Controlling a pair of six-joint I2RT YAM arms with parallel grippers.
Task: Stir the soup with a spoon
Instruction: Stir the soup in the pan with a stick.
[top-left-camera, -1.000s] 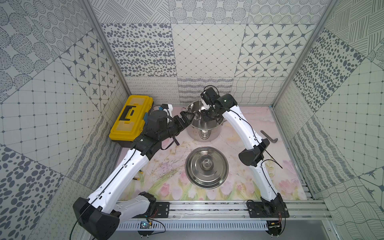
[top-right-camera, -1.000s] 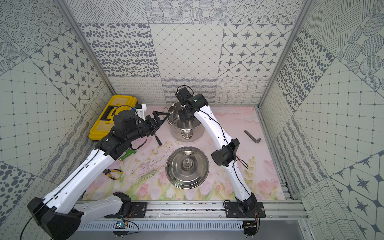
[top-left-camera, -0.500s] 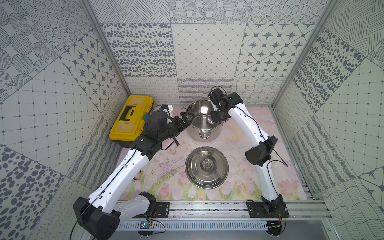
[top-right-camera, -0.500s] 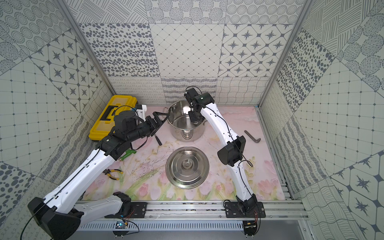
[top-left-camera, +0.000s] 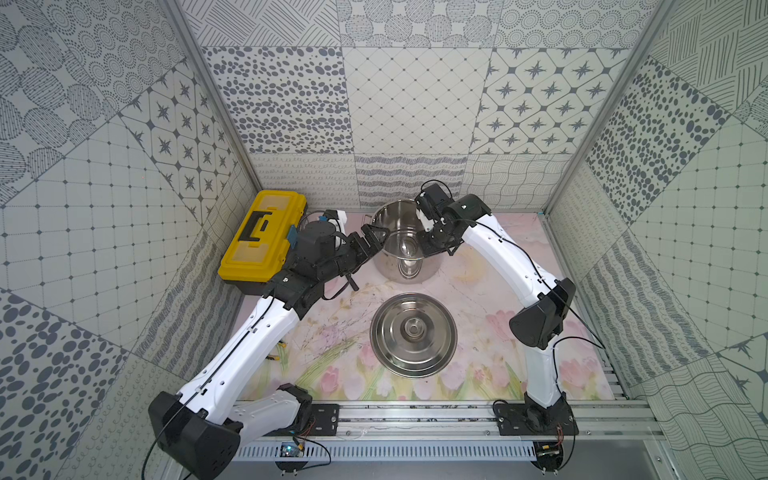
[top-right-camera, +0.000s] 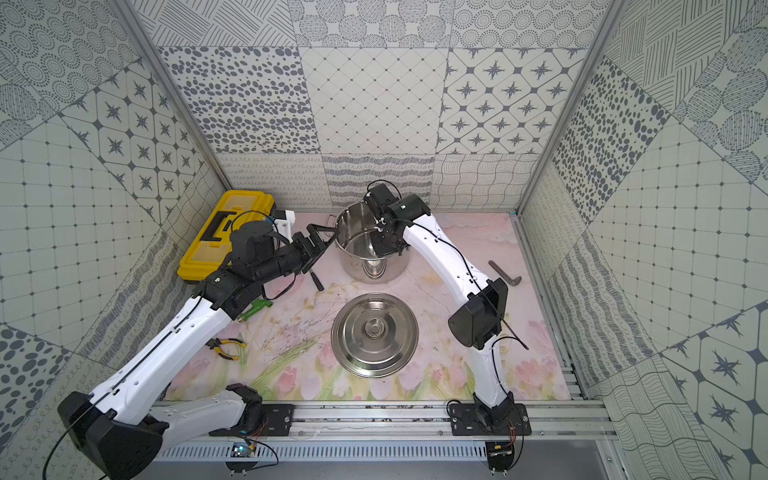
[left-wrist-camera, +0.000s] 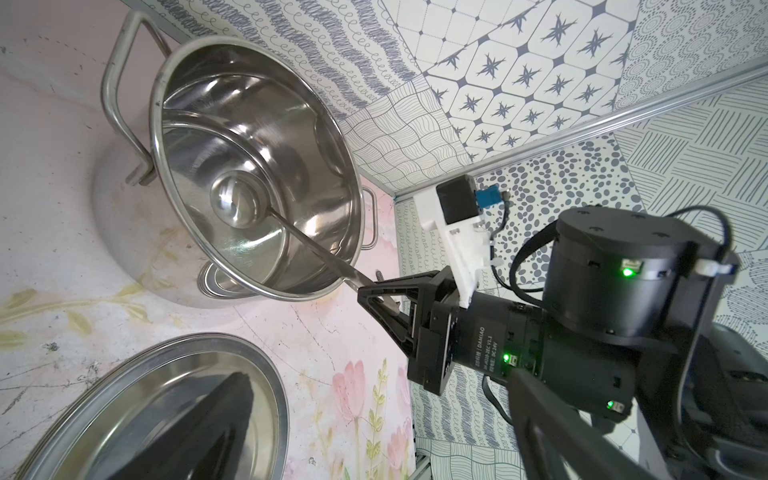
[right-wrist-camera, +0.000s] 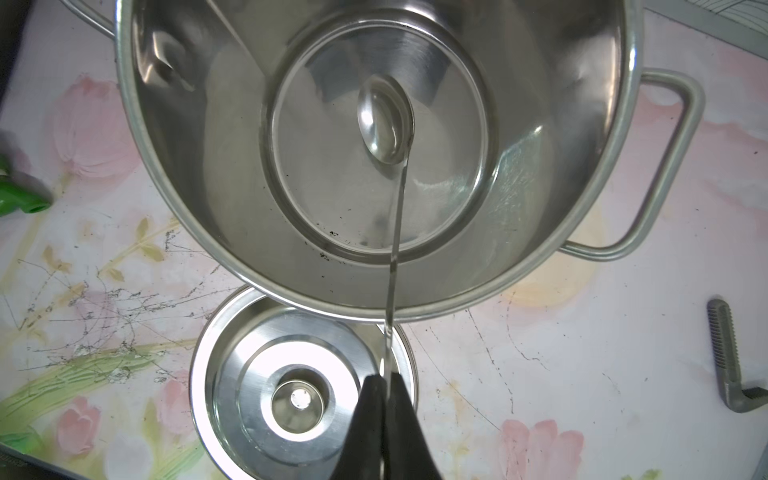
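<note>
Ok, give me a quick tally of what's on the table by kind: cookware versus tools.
Cookware: 3 (pot, lid, ladle)
Hand tools: 4 (pliers, hex key, green-handled tool, black-handled tool)
Toolbox: 1
Total: 8

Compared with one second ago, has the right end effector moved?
Yes. The right end effector, shut on the ladle, has shifted from over the middle of the pot toward its rim on the robot's right.
</note>
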